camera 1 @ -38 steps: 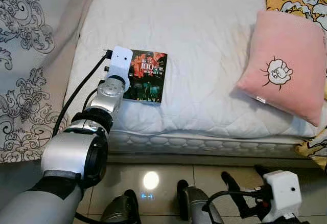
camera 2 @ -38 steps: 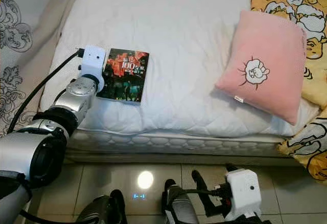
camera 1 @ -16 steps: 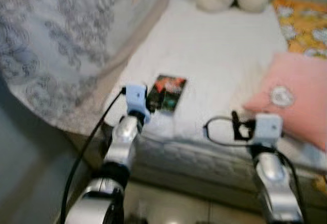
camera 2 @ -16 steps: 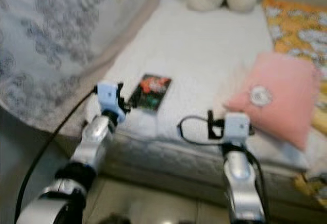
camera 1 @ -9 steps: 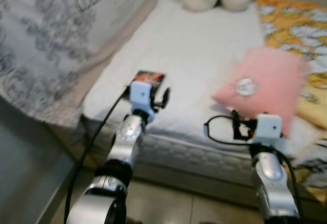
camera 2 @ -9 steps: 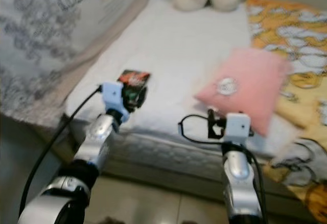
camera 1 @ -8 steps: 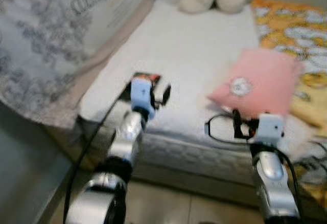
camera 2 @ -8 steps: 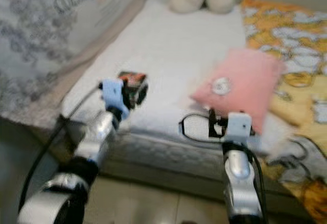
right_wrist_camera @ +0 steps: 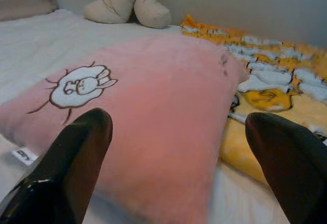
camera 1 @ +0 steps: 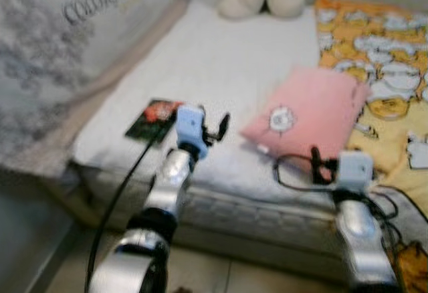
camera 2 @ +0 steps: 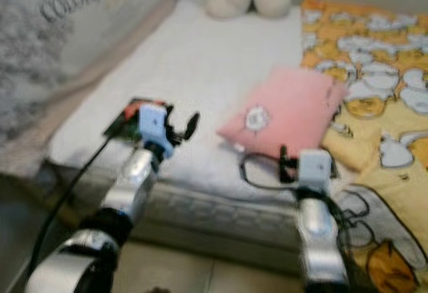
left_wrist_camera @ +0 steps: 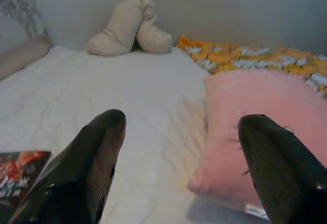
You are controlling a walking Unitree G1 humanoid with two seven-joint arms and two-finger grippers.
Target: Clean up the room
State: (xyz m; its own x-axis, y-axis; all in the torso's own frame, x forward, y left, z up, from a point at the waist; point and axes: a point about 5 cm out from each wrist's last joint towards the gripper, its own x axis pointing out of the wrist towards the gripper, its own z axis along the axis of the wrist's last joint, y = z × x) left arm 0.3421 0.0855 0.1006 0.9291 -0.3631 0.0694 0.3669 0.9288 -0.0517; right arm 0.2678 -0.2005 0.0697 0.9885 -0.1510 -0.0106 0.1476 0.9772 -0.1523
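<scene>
Barely started by the looks: both claws, left claw (camera 1: 212,127) and right claw (right_wrist_camera: 173,157), wide open and empty, pink pillow (camera 1: 304,114) and book (camera 1: 152,118) unsorted near bed's (camera 1: 221,59) front edge.

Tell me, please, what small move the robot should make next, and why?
Probably swing the right tool rightward, past the pink pillow, to the yellow blanket: its fingers are open but still aimed at the pillow's near edge, and the blanket lies rumpled beside it.
</scene>
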